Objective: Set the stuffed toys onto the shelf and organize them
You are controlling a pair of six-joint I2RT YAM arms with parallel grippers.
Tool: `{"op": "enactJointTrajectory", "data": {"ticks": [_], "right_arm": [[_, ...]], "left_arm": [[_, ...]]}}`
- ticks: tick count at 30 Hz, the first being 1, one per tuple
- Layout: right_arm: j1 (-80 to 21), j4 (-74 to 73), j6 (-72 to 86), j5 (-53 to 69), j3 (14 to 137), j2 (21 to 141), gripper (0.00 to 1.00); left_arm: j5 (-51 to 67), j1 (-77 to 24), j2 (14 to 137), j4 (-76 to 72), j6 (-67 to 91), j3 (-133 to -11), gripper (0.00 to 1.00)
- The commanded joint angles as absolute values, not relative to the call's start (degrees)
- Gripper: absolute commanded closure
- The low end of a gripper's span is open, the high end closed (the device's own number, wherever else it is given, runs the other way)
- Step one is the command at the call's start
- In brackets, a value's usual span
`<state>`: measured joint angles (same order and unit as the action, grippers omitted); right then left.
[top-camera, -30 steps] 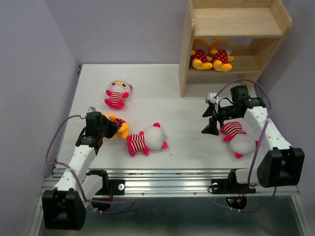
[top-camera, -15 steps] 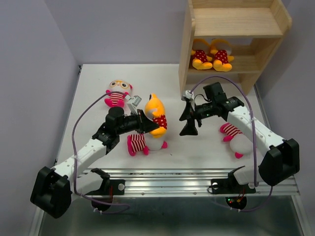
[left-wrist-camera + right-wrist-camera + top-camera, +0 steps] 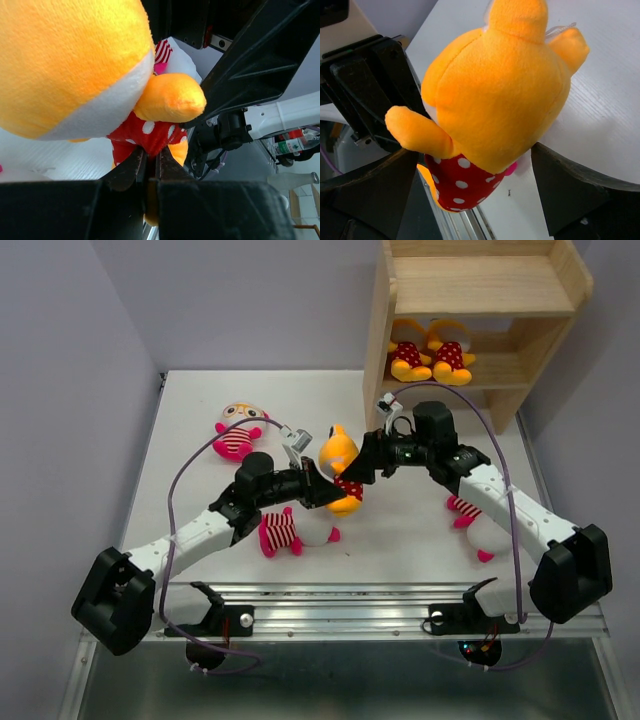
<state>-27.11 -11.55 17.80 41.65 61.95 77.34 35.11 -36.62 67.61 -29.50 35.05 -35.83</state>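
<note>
Toy in hand: I have one yellow toy in a red white-dotted outfit held up over the middle of the table. Its head points toward the far side.
Grip: my left gripper is pinched narrow on the red dotted cloth. In the left wrist view its fingers bite a fold of that cloth just below the toy's orange arm.
Right side: my right gripper is spread wide with a dark finger on either side of the toy's head and body, and it holds nothing. I cannot tell whether either finger touches the plush.
Below the held toy: a striped toy with a white head and pink limbs lies on the table under it, near the front edge.
Other table toys: a second striped toy lies at the far left, close beside my left arm in the top view. A third striped toy lies on the right, partly under my right arm.
Shelf: the wooden shelf stands at the far right corner of the table. The held toy is to its left and nearer to me, apart from it.
On the shelf: two more yellow toys sit side by side on the lower tier, touching each other.
</note>
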Motion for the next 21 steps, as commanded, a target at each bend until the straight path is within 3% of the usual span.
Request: {"op": "enactJointTrajectory", "data": {"ticks": [1,3,5,6,9,12,13,14,16,17,21], "right_arm": [[-28.83,-3.35,25.84,41.75,60.3,77.61,0.09],[-28.83,-2.99,26.1,42.18,59.94,78.13,0.18],[-28.83,-2.64,26.02,43.06,59.59,78.57,0.34],[-28.83,-2.46,25.93,43.59,59.59,79.1,0.47],[-28.83,-1.06,25.58,44.64,59.06,79.28,0.67],[-28.83,-0.79,22.43,49.62,59.41,79.36,0.85],[-28.83,-0.79,21.19,51.22,59.59,79.45,0.95],[-28.83,-0.79,19.27,52.63,59.59,79.37,0.99],[-28.83,-1.05,17.06,55.27,59.76,79.19,0.99],[-28.83,-1.23,15.31,55.63,59.77,79.02,0.99],[-26.38,-3.07,10.39,56.51,60.29,78.84,0.99]], "left_arm": [[35.6,-37.27,67.33,-35.42,34.98,-39.02,1.0],[35.6,-37.35,67.41,-35.59,34.98,-39.02,1.0],[35.6,-37.35,67.5,-35.94,35.15,-39.2,1.0],[35.6,-37.35,67.5,-36.03,35.24,-39.2,1.0],[36.03,-37.35,67.94,-36.3,35.86,-39.29,0.98],[36.21,-37.44,67.85,-36.3,36.21,-38.85,0.74],[36.12,-37.44,67.5,-36.3,36.3,-38.67,0.65],[35.43,-37.35,67.33,-35.86,36.3,-38.15,0.4],[34.55,-37.35,66.45,-35.25,36.04,-37.36,0.14],[34.19,-37.35,65.92,-34.98,35.95,-37.09,0.06],[31.82,-37.27,62.85,-33.93,35.16,-35.51,0.01]]}}
